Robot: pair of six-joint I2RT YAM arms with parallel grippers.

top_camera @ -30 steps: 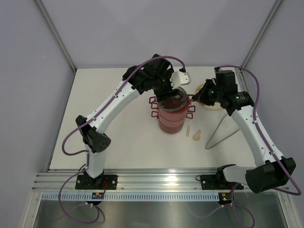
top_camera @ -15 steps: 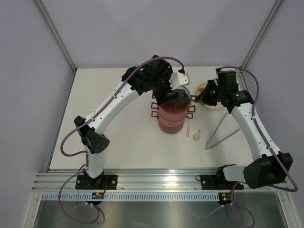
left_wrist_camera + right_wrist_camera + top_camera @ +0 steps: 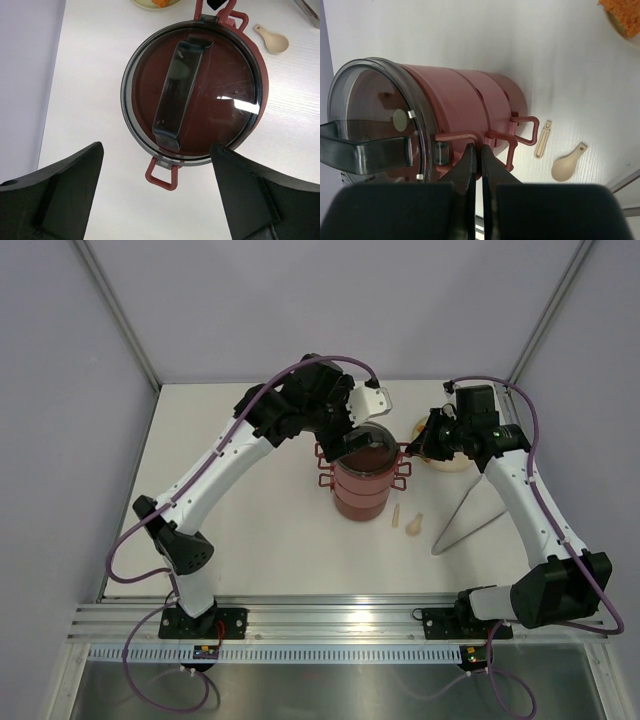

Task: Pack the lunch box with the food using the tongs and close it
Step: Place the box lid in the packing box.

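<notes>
Lid: we see the lunch box (image 3: 200, 95) stacked and capped, directly beneath our spread left gripper (image 3: 157, 192).
Right gripper (image 3: 476, 165): pressed together, touching the side handles.
Left: we judge latching, perhaps.

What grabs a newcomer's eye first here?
The stacked dark-red lunch box at table centre, its grey lid on top. The left claw hangs wide open directly above it, while the right claw, shut, sits at the box's side handles. The silver tongs lie unused to the right, near a small beige spoon.
</notes>
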